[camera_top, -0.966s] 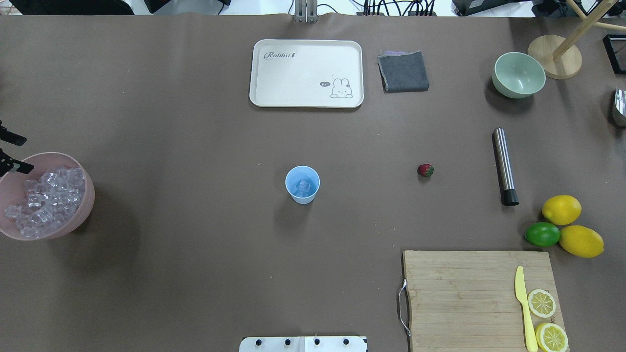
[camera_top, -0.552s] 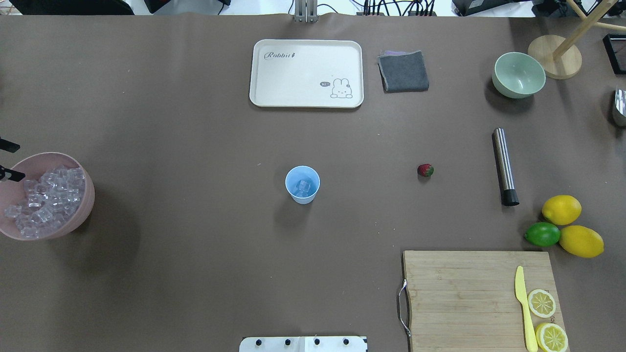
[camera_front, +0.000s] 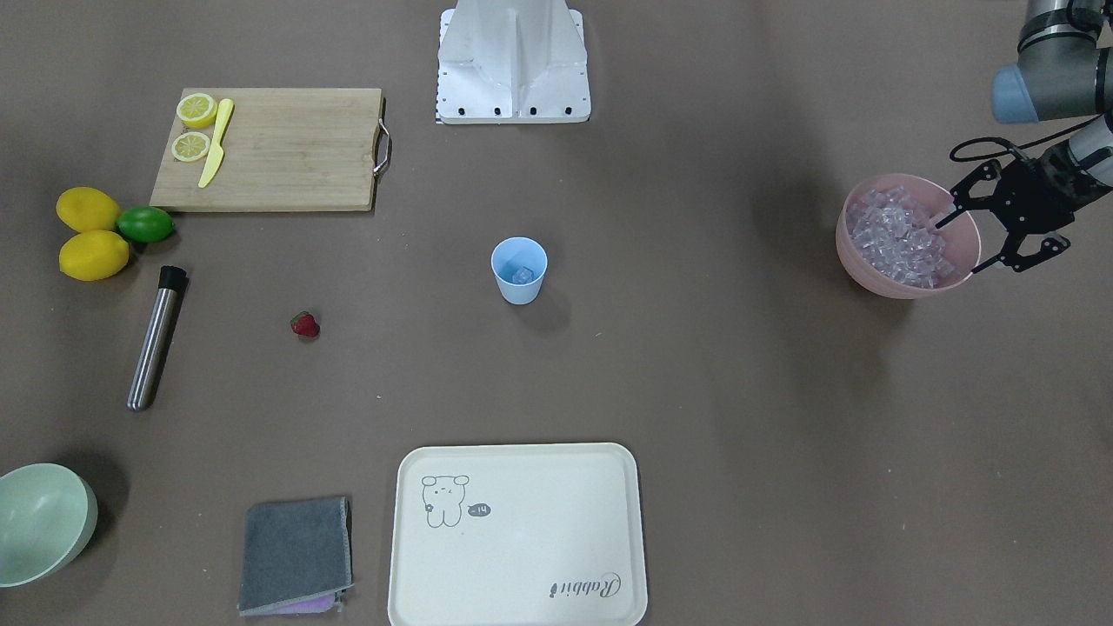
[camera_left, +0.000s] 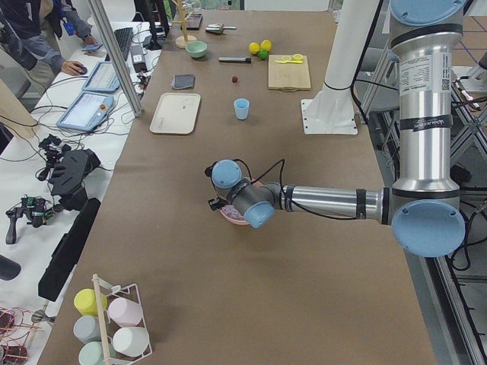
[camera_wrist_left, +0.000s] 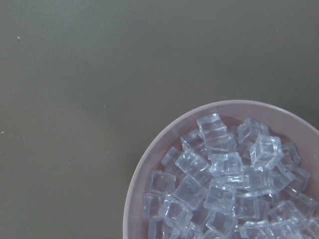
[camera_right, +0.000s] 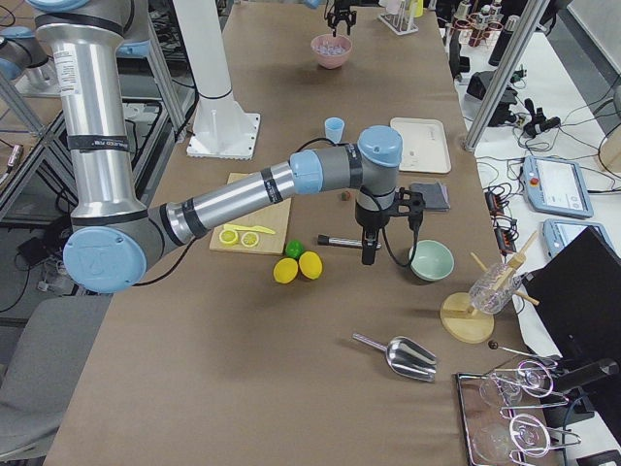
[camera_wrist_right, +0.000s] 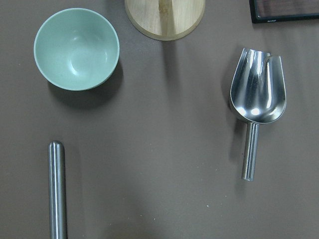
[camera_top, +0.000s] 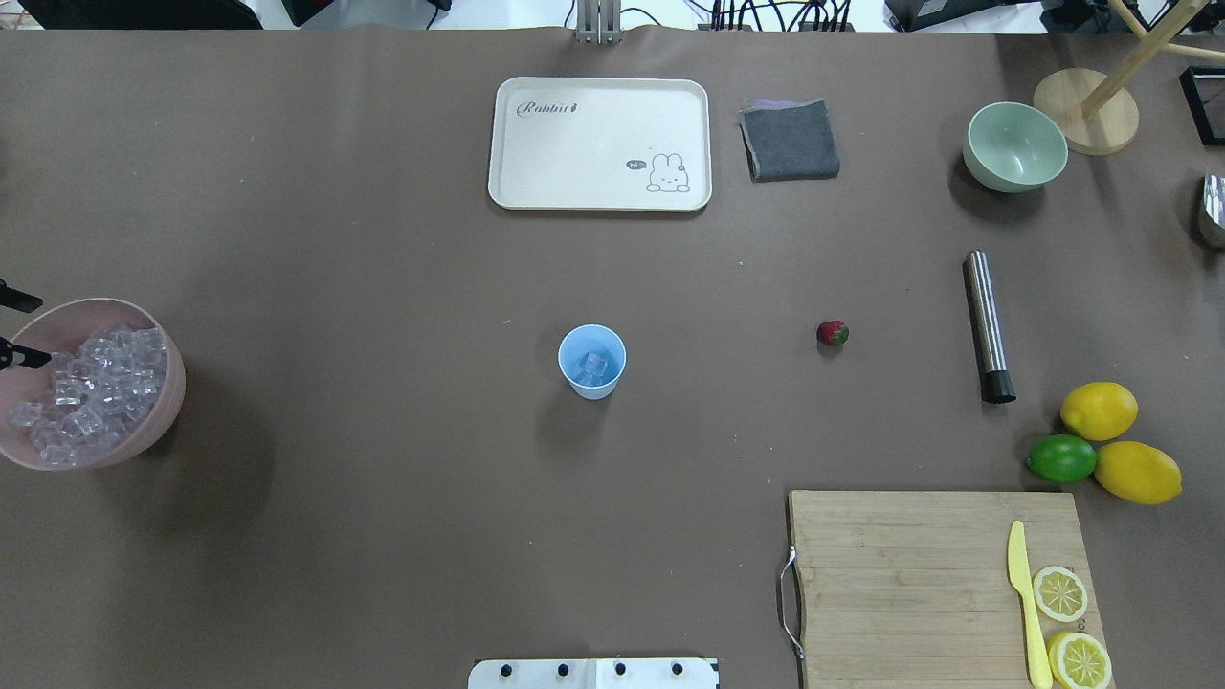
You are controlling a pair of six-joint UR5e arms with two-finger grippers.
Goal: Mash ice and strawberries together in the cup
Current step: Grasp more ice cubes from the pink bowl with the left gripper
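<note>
Ice (camera_wrist_left: 224, 179) lies heaped in the pink bowl (camera_front: 874, 276) just under the left tool (camera_front: 958, 246). This tool's fingers are spread apart at the bowl's outer rim with nothing between them. Well away from that tool, toward the middle of the bench (camera_top: 383, 478), the cup (camera_top: 591, 362) stands upright with a few cubes of ice at its bottom. The strawberry (camera_top: 832, 333) lies on the bench beyond the cup from the left tool, apart from the cup. The right tool (camera_right: 368, 260) shows only in a side view, pointing down near the steel rod (camera_top: 986, 325); its fingers are wide apart. Below its wrist camera lie the rod's end, a pale green bowl (camera_wrist_right: 76, 49) and a metal scoop (camera_wrist_right: 256, 94).
</note>
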